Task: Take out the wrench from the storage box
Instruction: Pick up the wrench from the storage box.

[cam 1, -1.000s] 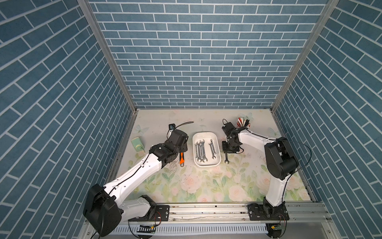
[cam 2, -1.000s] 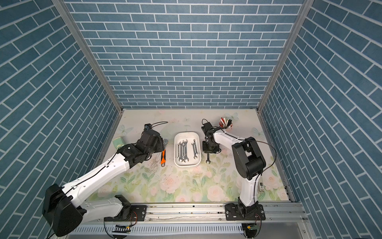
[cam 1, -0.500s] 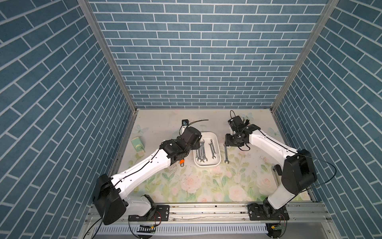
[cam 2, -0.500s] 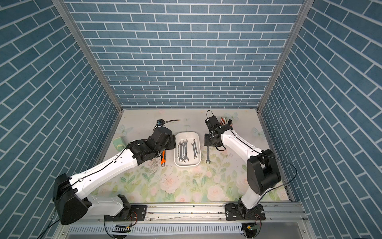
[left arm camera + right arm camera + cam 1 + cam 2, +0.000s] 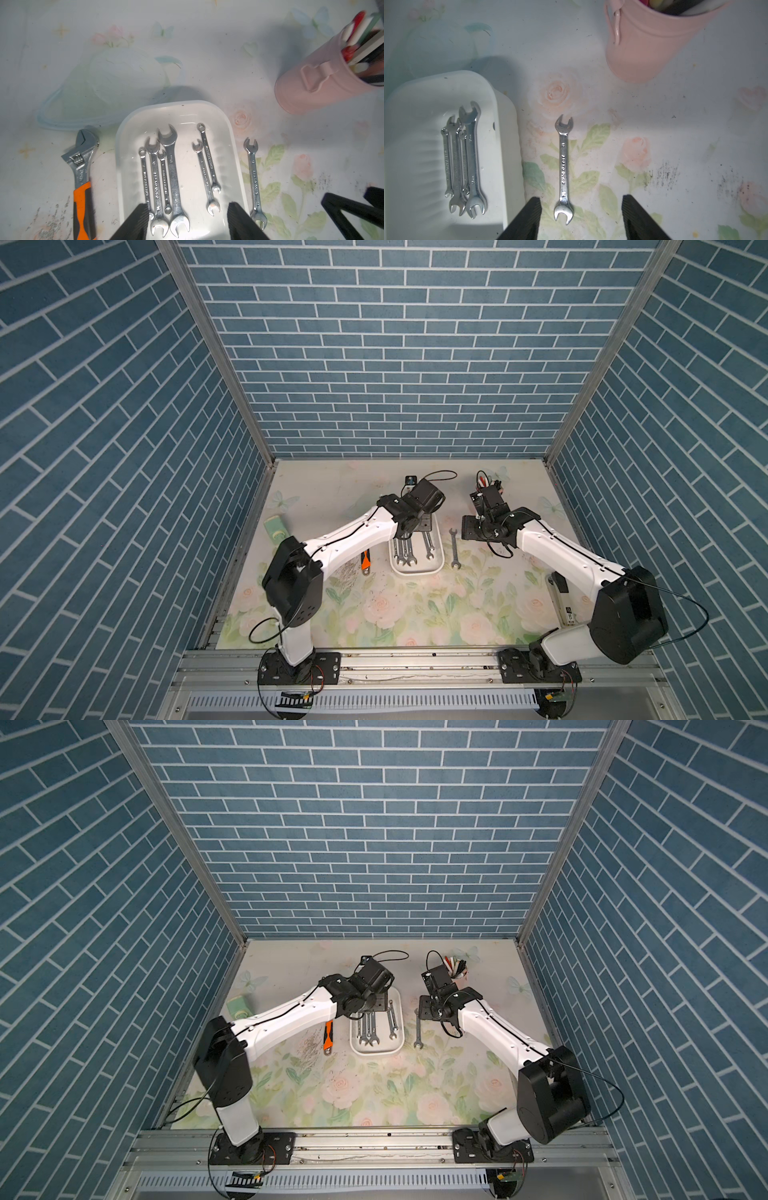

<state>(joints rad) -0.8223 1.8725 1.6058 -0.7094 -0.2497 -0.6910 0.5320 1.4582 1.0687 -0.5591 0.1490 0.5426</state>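
Wrench set down on desk, at 3 o'clock just beside storage box; right jaws since opened, spread empty above it. One removal judged complete; left jaws held spread over the box.

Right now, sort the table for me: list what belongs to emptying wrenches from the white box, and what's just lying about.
Job: storage box; six wrenches in it; wrench on the table below the open right gripper.

Lying about: orange-handled adjustable wrench; pink cup of pens; small green object.
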